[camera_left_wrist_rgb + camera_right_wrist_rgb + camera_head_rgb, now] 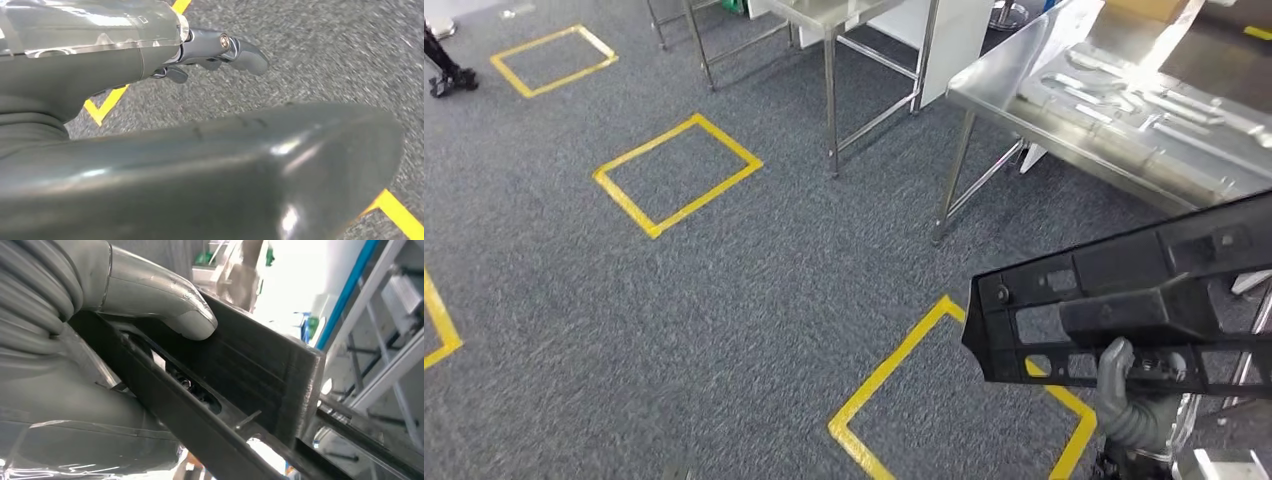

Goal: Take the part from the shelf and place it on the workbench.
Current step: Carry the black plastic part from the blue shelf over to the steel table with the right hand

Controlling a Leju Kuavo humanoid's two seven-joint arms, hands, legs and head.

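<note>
In the head view, low on the right, my right hand (1124,385) grips a long black plastic frame part (1124,300) with several cut-outs, held up over the carpet. The right wrist view shows the grey thumb (165,305) pressed on the part's ribbed black face (250,370), with the other fingers hidden behind it. The steel workbench (1024,125) stands at the upper right, beyond the part, with one large silver metal panel (1114,90) lying on it. My left hand (220,47) hangs over the carpet, its dark fingers loosely apart and holding nothing.
Grey carpet carries yellow tape squares, one in the middle (679,170) and one just below the part (954,400). Steel table frames (834,60) and a white panel (954,40) stand at the back. A black stand foot (444,75) is at the far left.
</note>
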